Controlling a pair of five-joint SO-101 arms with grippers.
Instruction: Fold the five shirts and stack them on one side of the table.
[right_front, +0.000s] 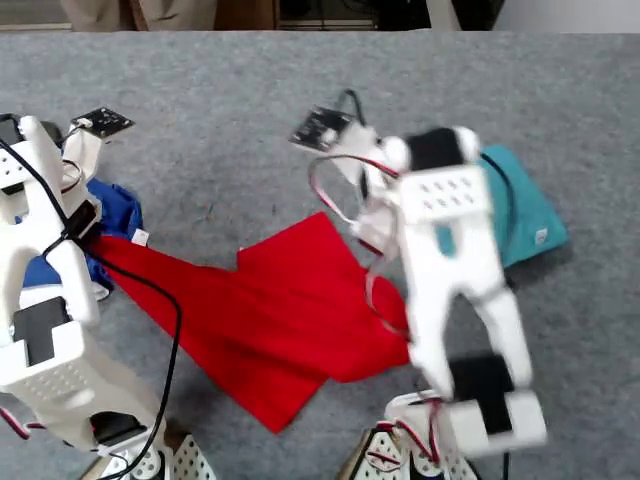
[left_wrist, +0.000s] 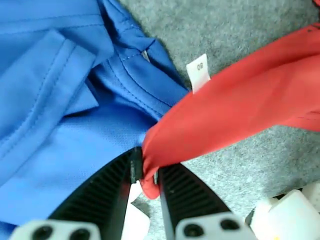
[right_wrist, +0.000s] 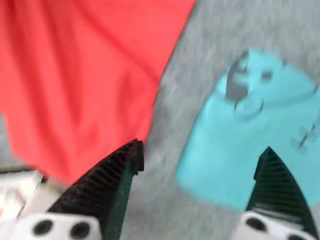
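Note:
A red shirt (right_front: 290, 310) lies spread across the middle of the grey table, one corner stretched toward the left. My left gripper (left_wrist: 145, 172) is shut on that stretched corner of the red shirt (left_wrist: 235, 115), just above a blue shirt (left_wrist: 55, 100). In the high view the blue shirt (right_front: 115, 215) lies at the left edge under the left arm. My right gripper (right_wrist: 197, 160) hangs open above the table, between the red shirt's (right_wrist: 80, 70) edge and a teal shirt (right_wrist: 245, 130). The teal shirt (right_front: 525, 215) lies folded on the right, partly hidden by the right arm.
The grey cloth-covered table (right_front: 220, 110) has free room along its far side. Both arm bases stand at the near edge, with cables trailing over the red shirt. Small circuit boards (right_front: 322, 128) stick out from the wrists.

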